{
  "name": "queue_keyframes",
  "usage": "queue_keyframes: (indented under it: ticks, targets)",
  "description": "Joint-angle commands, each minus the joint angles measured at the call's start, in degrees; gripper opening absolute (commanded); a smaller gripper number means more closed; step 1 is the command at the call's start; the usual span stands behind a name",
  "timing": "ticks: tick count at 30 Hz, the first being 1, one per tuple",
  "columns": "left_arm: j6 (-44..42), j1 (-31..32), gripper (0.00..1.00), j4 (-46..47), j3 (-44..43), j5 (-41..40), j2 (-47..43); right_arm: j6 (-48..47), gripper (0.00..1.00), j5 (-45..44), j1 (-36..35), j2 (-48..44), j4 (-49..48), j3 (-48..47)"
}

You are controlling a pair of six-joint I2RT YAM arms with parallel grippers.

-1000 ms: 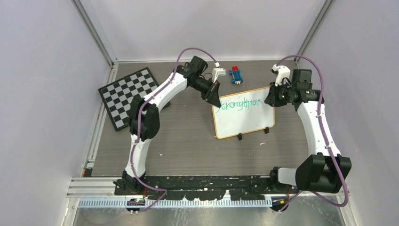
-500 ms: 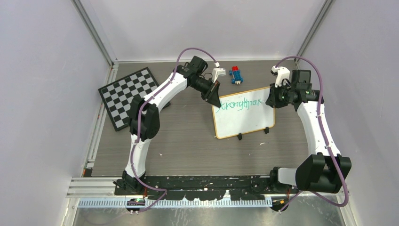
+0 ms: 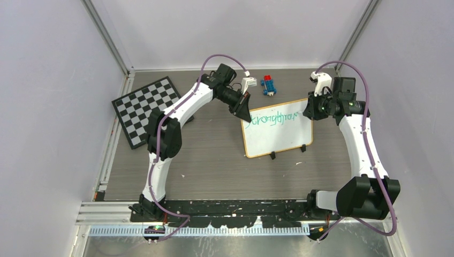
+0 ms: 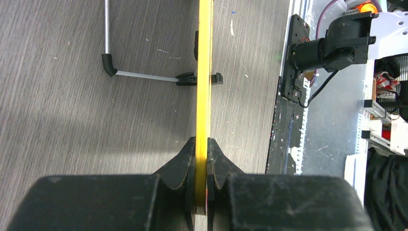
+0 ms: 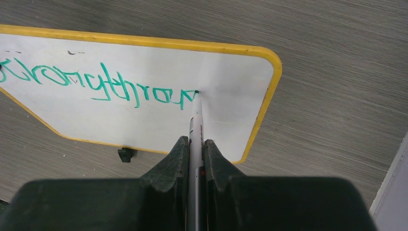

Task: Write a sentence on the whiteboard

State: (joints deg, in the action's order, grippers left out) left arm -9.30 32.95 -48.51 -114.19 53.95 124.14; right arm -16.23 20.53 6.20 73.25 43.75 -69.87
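Note:
The whiteboard stands tilted on the table with a tan-yellow frame and green writing, the sentence, along its far edge. My left gripper is shut on the board's left frame edge, and its jaws pinch the yellow rim at the left gripper. My right gripper is shut on a white marker. The marker's green tip touches the whiteboard at the end of the sentence, close to the board's right corner. The right gripper hides the marker's rear.
A black-and-white checkerboard lies at the left. Blue and red bricks and a white object sit behind the board. Two black clips hang on its near edge. A thin metal rod runs out from one clip.
My right gripper has shifted slightly to the right with the marker, and the green line has grown by about a letter. The left arm and the board have not moved.

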Motion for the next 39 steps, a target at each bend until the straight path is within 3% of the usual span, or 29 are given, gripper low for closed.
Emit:
queue_keyframes:
  ticks: [1,15,25,39]
  targets:
    - [-2.30,0.94,0.00,-0.10,-0.29,-2.80,0.14,-0.59,0.00,-1.30,-0.22,-0.67,-1.79,-0.87]
    - [-2.13,0.97,0.00,0.06,-0.30,-2.71,0.19,-2.48,0.00,0.47,-0.31,-1.85,0.19,5.66]
    - [-2.04,0.96,0.00,0.00,-0.16,-2.78,0.06,-0.40,0.00,3.98,-2.94,-0.41,1.60,0.79]
    - [-2.13,0.99,0.00,0.08,-0.16,-2.57,-0.21,-0.86,0.00,3.56,2.15,-0.72,1.04,-3.91]
